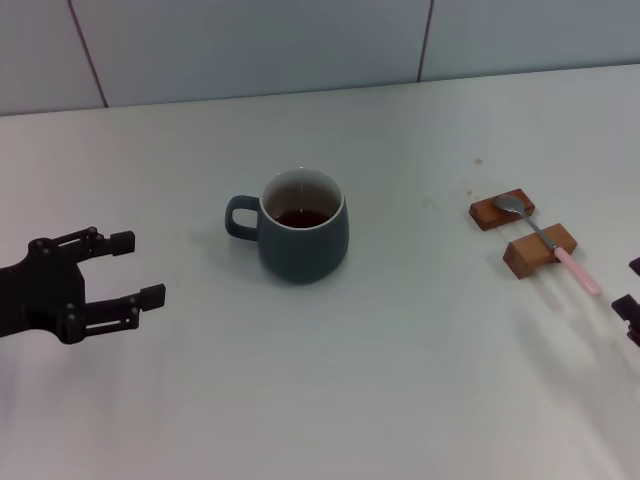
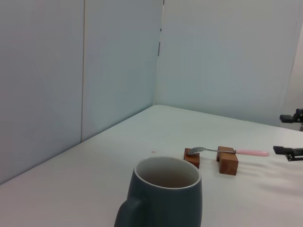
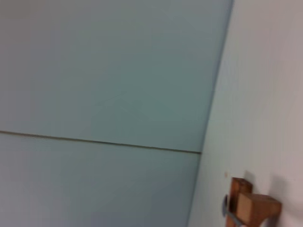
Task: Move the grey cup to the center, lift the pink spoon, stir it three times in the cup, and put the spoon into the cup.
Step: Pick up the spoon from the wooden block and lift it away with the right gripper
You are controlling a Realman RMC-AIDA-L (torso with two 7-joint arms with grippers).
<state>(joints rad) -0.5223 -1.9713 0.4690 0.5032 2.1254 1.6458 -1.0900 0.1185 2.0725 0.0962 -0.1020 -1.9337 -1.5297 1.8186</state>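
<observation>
Although the grey cup [image 1: 303, 240] already stood near the middle of the head frame, handle toward frame left, the pink spoon [image 1: 551, 243] lay at right centre, bridged across two wooden blocks [image 1: 522, 229]. A clumsy pinch on its thin handle would probably tip it off or shove the loose blocks. The left gripper [image 1: 128, 281] hovered at lower left, fingers spread, holding nothing. The right gripper [image 1: 630, 302] was cut off at the right edge; its fingers were open. The cup's contents were only dimly visible.
</observation>
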